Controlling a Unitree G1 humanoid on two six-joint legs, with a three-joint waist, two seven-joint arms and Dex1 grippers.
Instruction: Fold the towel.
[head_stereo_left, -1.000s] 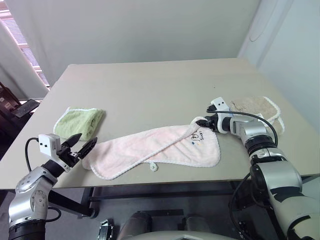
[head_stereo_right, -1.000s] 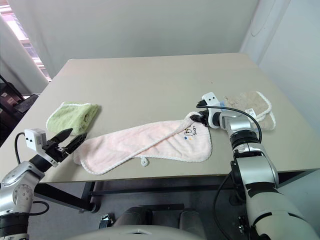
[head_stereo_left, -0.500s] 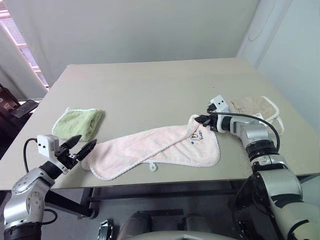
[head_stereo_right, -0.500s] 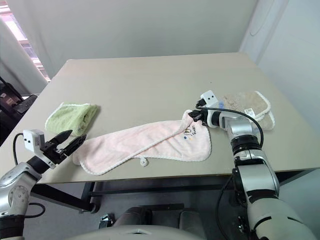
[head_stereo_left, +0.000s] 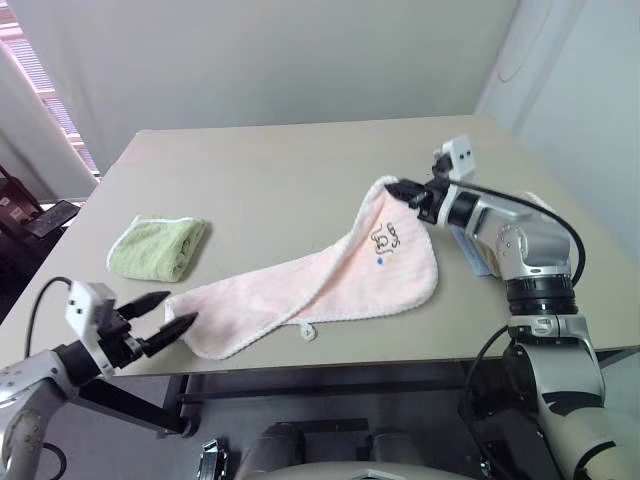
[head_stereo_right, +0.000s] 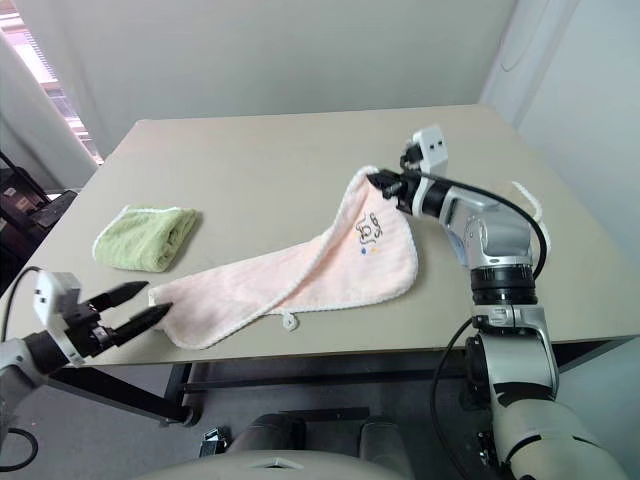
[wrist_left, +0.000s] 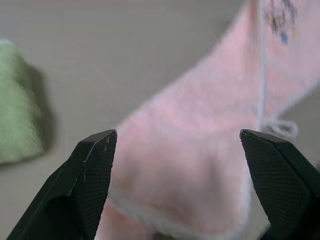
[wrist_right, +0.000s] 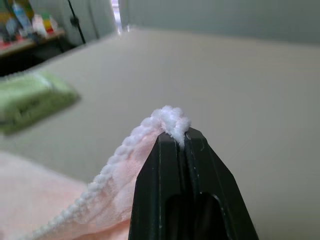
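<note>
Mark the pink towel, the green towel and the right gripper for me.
pink towel (head_stereo_left: 300, 290), left eye view, flat middle of the cloth.
green towel (head_stereo_left: 155, 248), left eye view, top face.
right gripper (head_stereo_left: 393, 187), left eye view, shut fingertips.

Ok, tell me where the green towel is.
The green towel lies folded on the table's left side, apart from the pink towel, beyond the open left claw.

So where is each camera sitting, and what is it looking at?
Left eye view: on the head, looking down over the table; both arms show, right gripper pinching the pink towel.
Right eye view: beside it, same scene, with the green towel.
Left wrist view: on the left wrist, looking along its spread fingers at the pink towel's near end.
Right wrist view: on the right wrist, its shut fingers holding the towel's white edge.
Shared: all four show both towels.
</note>
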